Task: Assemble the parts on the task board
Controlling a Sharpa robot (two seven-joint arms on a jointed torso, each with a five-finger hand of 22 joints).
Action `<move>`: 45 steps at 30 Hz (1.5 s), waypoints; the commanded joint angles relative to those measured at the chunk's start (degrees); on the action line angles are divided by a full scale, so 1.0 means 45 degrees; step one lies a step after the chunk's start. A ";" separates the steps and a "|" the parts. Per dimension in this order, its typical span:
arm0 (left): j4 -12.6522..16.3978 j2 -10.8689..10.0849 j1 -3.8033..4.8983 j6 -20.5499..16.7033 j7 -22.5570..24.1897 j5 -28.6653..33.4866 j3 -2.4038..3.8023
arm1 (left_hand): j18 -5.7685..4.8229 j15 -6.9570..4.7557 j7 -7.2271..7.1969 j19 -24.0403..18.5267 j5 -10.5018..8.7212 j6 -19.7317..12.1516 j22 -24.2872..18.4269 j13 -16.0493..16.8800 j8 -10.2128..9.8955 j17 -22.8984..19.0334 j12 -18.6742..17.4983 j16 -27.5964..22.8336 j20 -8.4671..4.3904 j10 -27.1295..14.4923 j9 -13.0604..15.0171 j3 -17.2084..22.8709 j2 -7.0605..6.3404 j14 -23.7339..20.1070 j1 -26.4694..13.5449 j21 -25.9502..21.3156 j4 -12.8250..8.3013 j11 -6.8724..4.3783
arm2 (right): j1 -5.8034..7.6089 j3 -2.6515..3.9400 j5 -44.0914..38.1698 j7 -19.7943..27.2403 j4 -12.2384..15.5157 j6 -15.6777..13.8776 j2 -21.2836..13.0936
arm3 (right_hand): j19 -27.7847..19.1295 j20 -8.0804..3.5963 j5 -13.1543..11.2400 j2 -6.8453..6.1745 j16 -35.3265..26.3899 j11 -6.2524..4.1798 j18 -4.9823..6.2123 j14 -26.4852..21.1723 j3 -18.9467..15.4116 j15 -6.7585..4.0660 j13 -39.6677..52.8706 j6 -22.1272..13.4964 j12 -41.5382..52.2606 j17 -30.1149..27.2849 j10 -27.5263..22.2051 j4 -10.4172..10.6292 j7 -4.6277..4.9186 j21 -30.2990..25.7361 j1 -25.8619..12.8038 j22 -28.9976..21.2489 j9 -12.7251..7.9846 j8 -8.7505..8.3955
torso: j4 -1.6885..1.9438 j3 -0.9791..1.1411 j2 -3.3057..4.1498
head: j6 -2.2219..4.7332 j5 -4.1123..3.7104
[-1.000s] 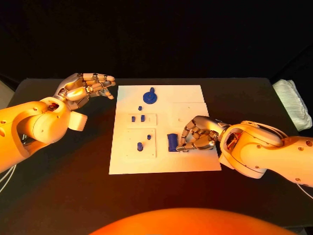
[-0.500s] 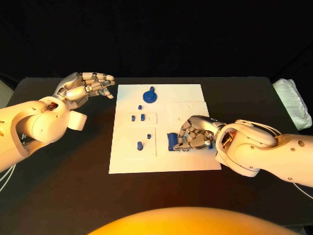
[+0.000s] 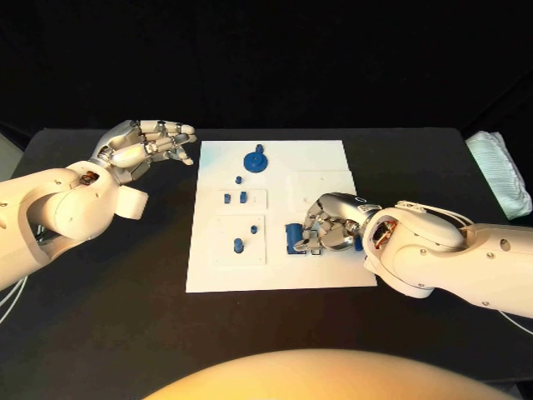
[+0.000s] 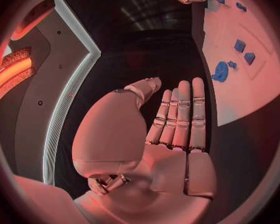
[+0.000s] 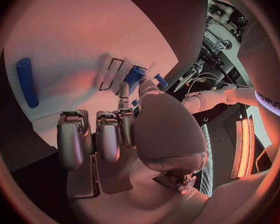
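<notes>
Silver right hand [image 3: 326, 231] — fingers curled on blue bar [image 3: 293, 240], at five o'clock on white board [image 3: 279, 271]. Step judged: set-down; next, release. Left hand [image 3: 144, 147] empty, fingers apart, off board at ten o'clock.

The task board [image 3: 279, 262] is brightly lit against a dark desk [image 3: 111, 317] and black surroundings. Warm light is cast on both arms. Straight edges are bent by fisheye distortion in the reddish wrist views.
</notes>
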 commanded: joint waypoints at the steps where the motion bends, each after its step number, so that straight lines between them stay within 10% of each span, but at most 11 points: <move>1: 0.0033 0.0008 0.0004 0.0195 0.0062 0.0040 0.0005 | 0.0158 0.0061 0.0013 0.0093 0.0020 -0.0094 -0.0021 -0.0016 -0.0034 0.0018 -0.0035 -0.0071 -0.0035 -0.0079 -0.0016 0.0023 0.0087 -0.0057 -0.0037 -0.0076 0.0067 -0.0001 | -0.0025 -0.0005 -0.0498 -0.0181 0.0006 -0.0040 -0.0017 | 0.1205 -0.0088 -0.0020 -0.0050 0.0074 -0.0076 -0.0208 0.1238 0.0075 -0.0057 0.2312 0.0074 0.0018 0.2944 0.0554 0.0005 0.0013 0.0064 -0.0008 0.3127 -0.0029 0.0052 | -0.0007 0.0005 -0.0017 | -0.0003 0.0001; 18: 0.0000 0.0034 0.0004 0.0208 0.0066 0.0040 0.0004 | 0.0157 0.0066 0.0016 0.0114 0.0017 -0.0077 -0.0044 -0.0011 -0.0019 0.0029 -0.0019 -0.0069 -0.0031 -0.0091 -0.0012 0.0021 0.0096 -0.0065 -0.0030 -0.0111 0.0085 0.0002 | 0.0111 0.0013 0.3391 0.2539 0.0469 -0.2247 -0.1727 | 0.1068 0.0121 0.0171 -0.0571 -0.0073 0.0323 -0.0081 0.1174 0.0773 0.0255 0.1912 -0.0954 -0.0808 0.2668 0.0139 -0.0035 0.0488 -0.0648 -0.0666 0.2945 -0.0408 -0.0608 | -0.0014 -0.0008 -0.0020 | 0.0113 -0.0171; 31: 0.0023 0.0051 0.0004 0.0199 0.0101 0.0040 0.0004 | 0.0157 0.0067 0.0017 0.0118 0.0016 -0.0076 -0.0049 -0.0010 -0.0018 0.0031 -0.0016 -0.0069 -0.0030 -0.0092 -0.0012 0.0018 0.0095 -0.0066 -0.0035 -0.0118 0.0092 0.0003 | 0.0170 -0.0017 0.1762 0.1984 -0.0056 -0.1694 -0.3126 | 0.1075 0.0202 0.0008 -0.0748 -0.0061 0.0404 -0.0089 0.1180 0.0863 0.0338 0.1870 -0.1044 -0.0909 0.2700 0.0077 -0.0056 0.0575 -0.0611 -0.0481 0.2956 -0.0480 -0.0764 | -0.0187 0.0028 -0.0038 | 0.0195 -0.0391; 45: 0.0001 0.0086 0.0002 0.0180 0.0071 0.0040 0.0002 | 0.0156 0.0070 0.0015 0.0125 0.0014 -0.0071 -0.0059 -0.0008 -0.0013 0.0036 -0.0008 -0.0067 -0.0027 -0.0094 -0.0011 0.0011 0.0096 -0.0067 -0.0045 -0.0133 0.0108 0.0004 | -0.0143 -0.0215 0.0175 0.0508 0.0147 -0.1398 -0.3446 | 0.1037 0.0222 -0.0177 -0.0921 -0.0164 0.0353 -0.0047 0.1135 0.0706 0.0307 0.1792 -0.0707 -0.1068 0.2519 0.0014 0.0028 0.0494 -0.0818 -0.0933 0.2904 -0.0445 -0.0658 | -0.0145 0.0003 -0.0036 | 0.0267 -0.0698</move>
